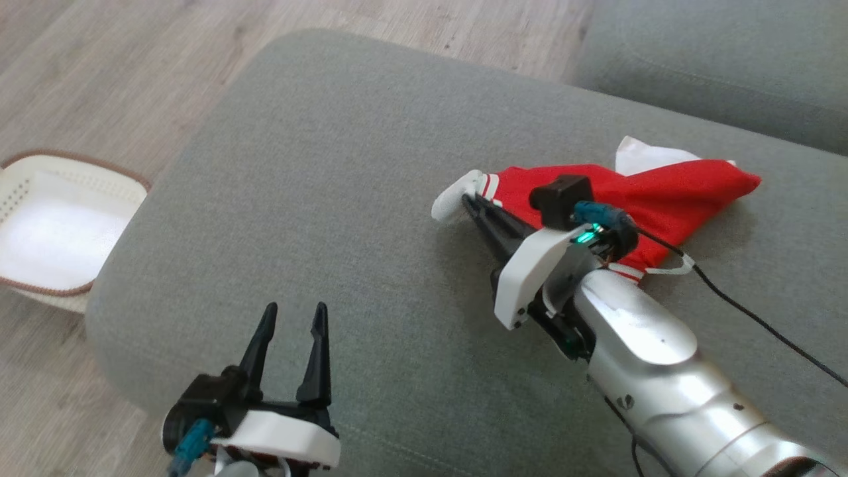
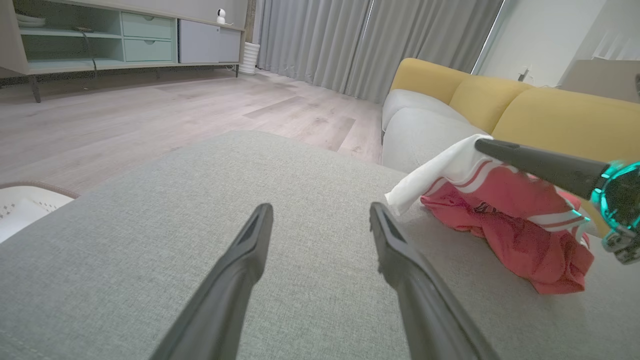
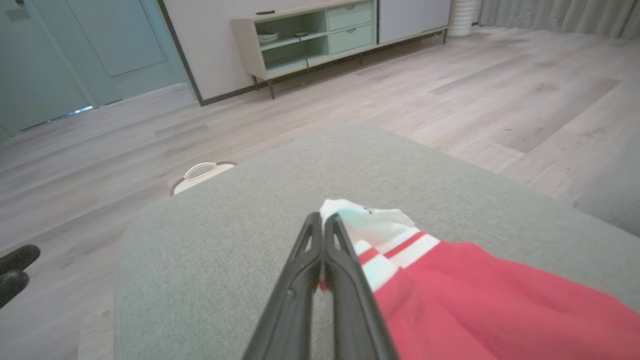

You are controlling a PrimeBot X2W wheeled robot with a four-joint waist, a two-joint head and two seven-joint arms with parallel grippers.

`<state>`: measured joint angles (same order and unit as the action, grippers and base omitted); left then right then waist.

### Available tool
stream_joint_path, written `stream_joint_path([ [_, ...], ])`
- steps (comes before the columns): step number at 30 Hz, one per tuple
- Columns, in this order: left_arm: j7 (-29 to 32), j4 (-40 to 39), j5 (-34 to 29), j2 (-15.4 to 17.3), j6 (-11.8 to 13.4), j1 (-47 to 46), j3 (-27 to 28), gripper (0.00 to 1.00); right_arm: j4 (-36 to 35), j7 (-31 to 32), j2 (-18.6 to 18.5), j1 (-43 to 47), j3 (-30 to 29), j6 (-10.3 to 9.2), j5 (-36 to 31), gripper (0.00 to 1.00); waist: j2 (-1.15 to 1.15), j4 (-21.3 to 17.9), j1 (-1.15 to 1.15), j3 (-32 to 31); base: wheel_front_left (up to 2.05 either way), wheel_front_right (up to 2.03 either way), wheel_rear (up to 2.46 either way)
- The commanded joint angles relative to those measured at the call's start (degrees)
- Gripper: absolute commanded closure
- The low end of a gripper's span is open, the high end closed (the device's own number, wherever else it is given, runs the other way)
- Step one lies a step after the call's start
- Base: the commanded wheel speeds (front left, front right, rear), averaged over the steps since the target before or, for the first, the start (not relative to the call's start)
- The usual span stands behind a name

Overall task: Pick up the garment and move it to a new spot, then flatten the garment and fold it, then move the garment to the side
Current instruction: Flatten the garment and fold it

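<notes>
Red garment [image 1: 662, 195] bunched behind right gripper [image 1: 466, 197], white cuff pinched in closed fingers. Bare grey cushion [image 1: 331, 165] ahead, rounded edge beyond. Left gripper [image 1: 295, 309] spread wide, empty, well apart from garment.

The right forearm [image 1: 646, 344] is covering the near part of the garment [image 1: 669, 192]. The head view's left edge is cutting off the basket [image 1: 40, 192]. The right end effector [image 3: 322, 220], fingers pressed together, is hiding the cloth pinched between them. Items on the cabinet shelf [image 3: 287, 46] are showing too small to identify.
</notes>
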<state>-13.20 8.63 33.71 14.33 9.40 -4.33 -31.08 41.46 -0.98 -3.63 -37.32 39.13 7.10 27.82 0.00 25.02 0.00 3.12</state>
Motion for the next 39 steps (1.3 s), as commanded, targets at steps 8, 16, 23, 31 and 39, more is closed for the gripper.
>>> stream_joint_path([
  [8, -1.34, -0.47, -0.49, -0.67, -0.14, -2.84, 3.03, 0.0, 1.77, -4.54, 0.75, -5.32, 3.36, 0.39, 4.08, 0.0, 0.0, -1.01, 0.0, 1.35, 0.0, 0.0, 0.0],
  [16, -1.55, -0.48, -0.81, -0.17, -0.06, -1.71, 3.63, 0.0, 7.55, -9.98, 0.75, -6.42, -3.85, 0.39, 1.92, 0.0, 0.0, -6.64, 0.0, -1.13, 0.0, 0.0, 0.0],
  [23, -1.24, -1.42, -0.9, 0.53, 0.44, -0.83, 3.51, 0.0, 16.12, -12.39, 0.75, -3.51, -14.06, 0.39, -3.51, 0.0, 0.0, -10.37, 0.0, -1.63, 0.0, 0.0, 0.0],
  [31, -0.9, -2.43, -1.09, 0.77, 0.61, -1.67, 3.22, 0.0, 25.49, -13.21, 0.4, -2.99, -23.48, 0.39, -8.59, 0.0, 0.0, -10.04, 0.0, 1.18, 0.0, 0.0, 0.0],
  [39, -1.09, -2.18, -1.29, 0.04, 0.43, -2.85, 2.96, 0.0, 30.4, -11.54, -0.6, -6.6, -28.42, 0.39, -10.32, 0.0, 0.0, -6.72, 0.0, 4.59, 0.0, 0.0, 0.0],
])
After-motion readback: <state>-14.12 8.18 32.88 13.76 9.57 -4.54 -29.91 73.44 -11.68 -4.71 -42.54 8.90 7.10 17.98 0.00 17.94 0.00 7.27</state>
